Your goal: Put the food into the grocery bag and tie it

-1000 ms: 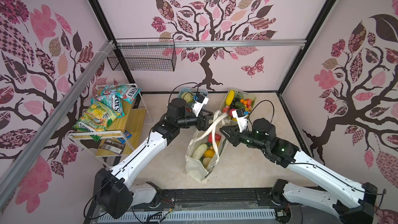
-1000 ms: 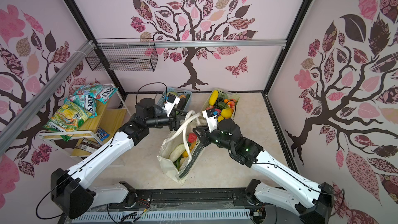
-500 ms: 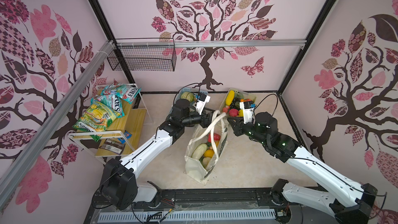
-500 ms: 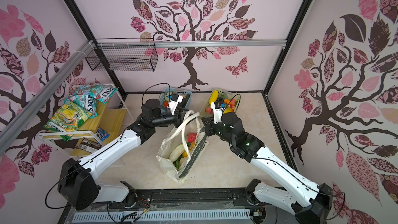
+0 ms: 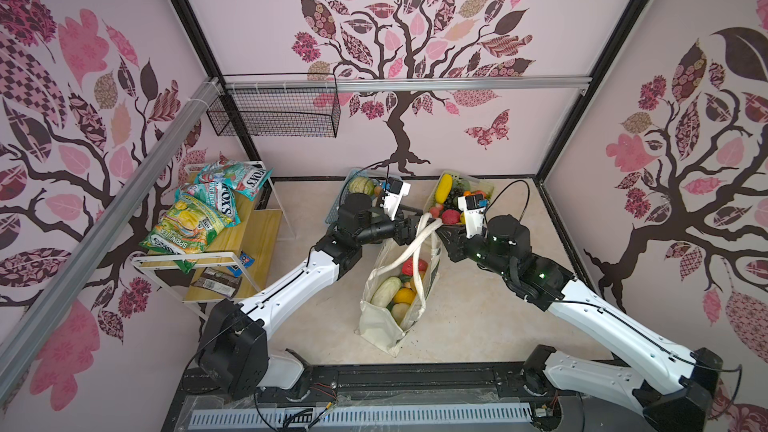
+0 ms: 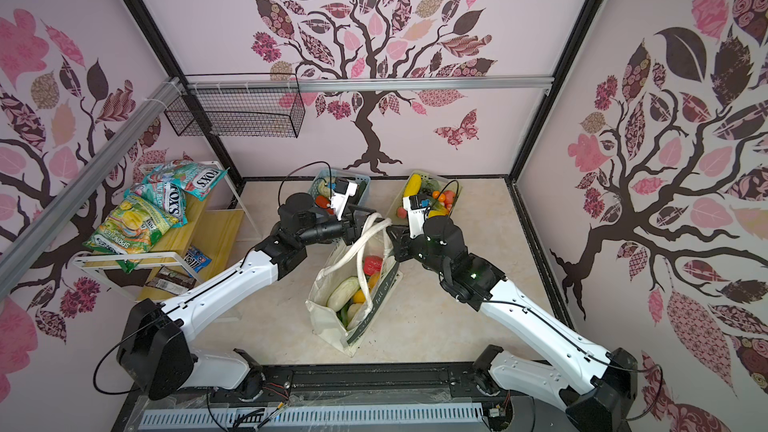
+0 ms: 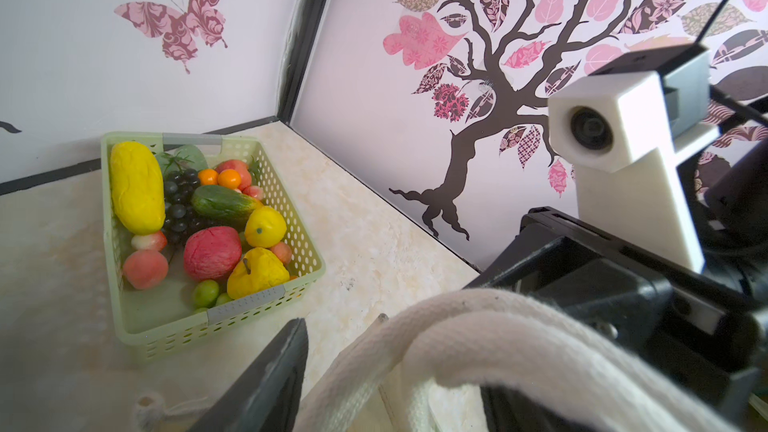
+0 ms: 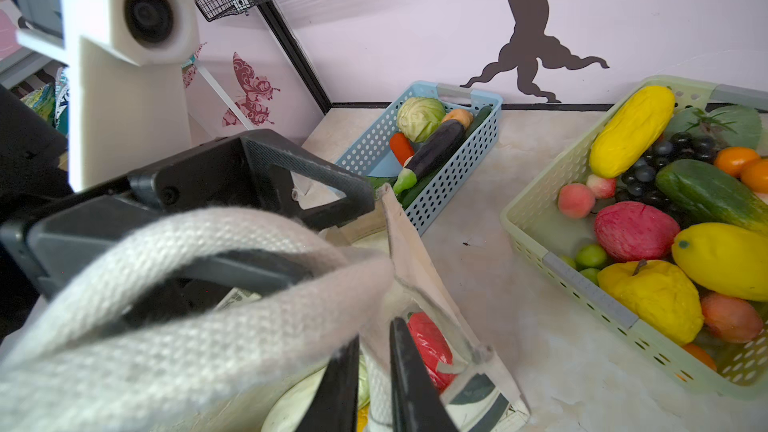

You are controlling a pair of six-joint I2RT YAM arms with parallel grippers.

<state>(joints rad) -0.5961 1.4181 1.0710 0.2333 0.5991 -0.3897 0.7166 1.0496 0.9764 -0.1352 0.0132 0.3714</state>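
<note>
Cream grocery bag [image 5: 384,317] is standing open, holding food [image 5: 386,290]. Arms are meeting above it: left pincer [image 5: 411,226] gaping, strap [image 7: 478,338] draped across; right pincer [image 8: 372,338] pinching strap.

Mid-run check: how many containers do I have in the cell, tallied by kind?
Canvas grocery bag: 1
Plastic lattice baskets: 2, light blue basket and pale green basket
Black wire basket: 1
Total: 4
</note>
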